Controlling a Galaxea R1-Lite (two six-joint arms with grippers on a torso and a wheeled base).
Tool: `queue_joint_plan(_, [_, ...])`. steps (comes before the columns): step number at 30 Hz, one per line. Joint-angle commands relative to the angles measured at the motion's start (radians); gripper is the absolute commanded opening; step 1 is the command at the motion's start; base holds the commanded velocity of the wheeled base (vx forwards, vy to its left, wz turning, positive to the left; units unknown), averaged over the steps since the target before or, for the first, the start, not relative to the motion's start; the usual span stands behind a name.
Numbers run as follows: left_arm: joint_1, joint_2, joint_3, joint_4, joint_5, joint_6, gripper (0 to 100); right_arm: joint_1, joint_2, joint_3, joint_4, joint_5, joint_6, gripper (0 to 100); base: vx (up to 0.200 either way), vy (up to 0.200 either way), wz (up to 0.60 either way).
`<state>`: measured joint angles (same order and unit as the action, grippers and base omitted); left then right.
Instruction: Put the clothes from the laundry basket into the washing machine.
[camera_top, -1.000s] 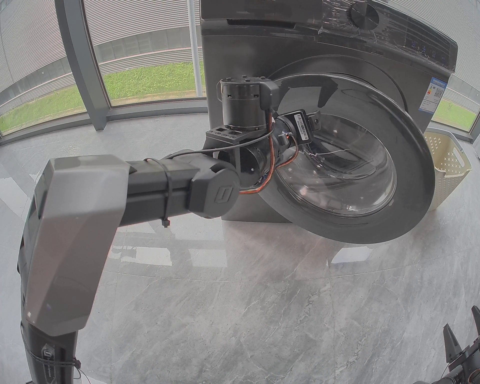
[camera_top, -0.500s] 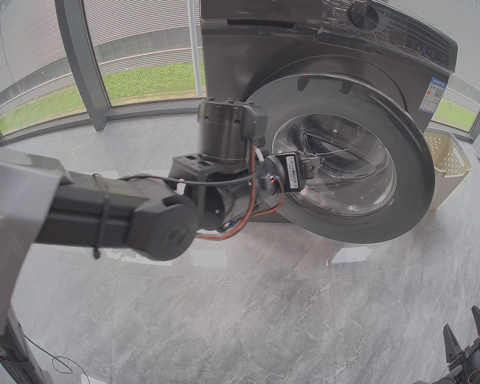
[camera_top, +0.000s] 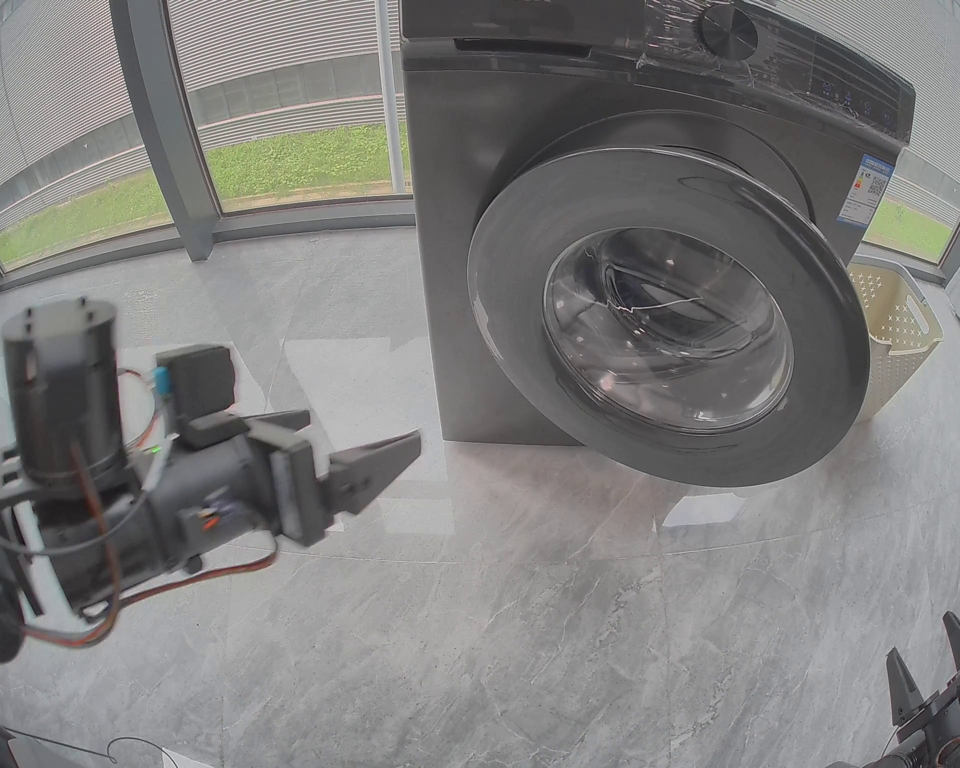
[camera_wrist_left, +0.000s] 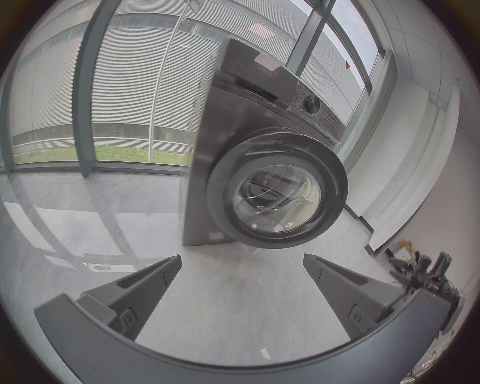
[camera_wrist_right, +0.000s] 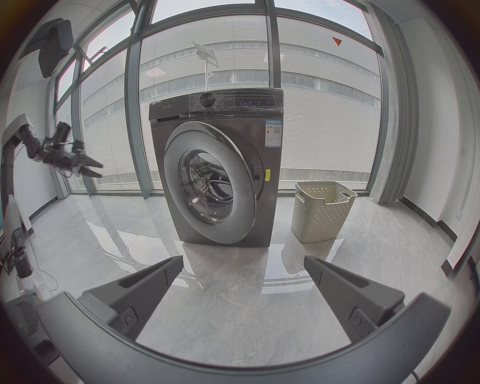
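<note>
Left gripper (camera_wrist_left: 241, 257) agape before washing machine (camera_wrist_left: 220, 120)

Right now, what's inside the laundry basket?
Nothing rises above the rim of the laundry basket standing beside the washing machine. A strip of its far inner wall shows bare. The cream walls hide the lower inside, so whatever lies at the bottom cannot be seen.

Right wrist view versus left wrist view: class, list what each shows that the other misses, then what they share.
Right wrist, not left: the cream laundry basket on the floor beside the washing machine, and the right gripper, open. Left wrist, not right: the left gripper up close, open. Both: the washing machine with its door swung open.
</note>
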<state>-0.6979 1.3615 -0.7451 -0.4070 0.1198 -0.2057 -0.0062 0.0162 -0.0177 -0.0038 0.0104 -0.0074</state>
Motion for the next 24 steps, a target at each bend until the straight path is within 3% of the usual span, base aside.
queue_joint_plan(1, [0.348,-0.789,0.644,-0.004,-0.078,0.124,100,0.0,-0.007,0.018,-0.001,0.0,0.0,100,0.0,0.0,0.0])
queue_joint_plan(7, [0.535,-0.992,0.745,0.034,-0.083,0.124,100,0.0,-0.007,0.018,-0.001,0.0,0.0,100,0.0,0.0,0.0])
queue_joint_plan(10, [0.617,-1.151,0.745,0.217,-0.106,0.121,100,0.0,-0.007,0.018,-0.001,0.0,0.0,100,0.0,0.0,0.0])
queue_joint_plan(11, [0.617,-1.151,0.745,0.217,-0.106,0.121,100,0.0,-0.007,0.018,-0.001,0.0,0.0,100,0.0,0.0,0.0])
queue_joint_plan(13, [0.735,-1.291,0.742,0.375,-0.154,0.132,100,0.0,-0.007,0.018,-0.001,0.0,0.0,100,0.0,0.0,0.0])
queue_joint_plan(17, [0.738,-1.296,0.744,0.35,-0.147,0.134,100,0.0,-0.007,0.018,-0.001,0.0,0.0,100,0.0,0.0,0.0])
queue_joint_plan(19, [0.738,-1.296,0.745,0.381,-0.091,0.174,100,0.0,-0.007,0.018,-0.001,0.0,0.0,100,0.0,0.0,0.0])
queue_joint_plan(24, [0.719,-1.308,0.745,0.405,-0.101,0.206,100,-0.003,-0.005,0.018,-0.001,0.002,-0.006,100,0.0,0.0,0.0])
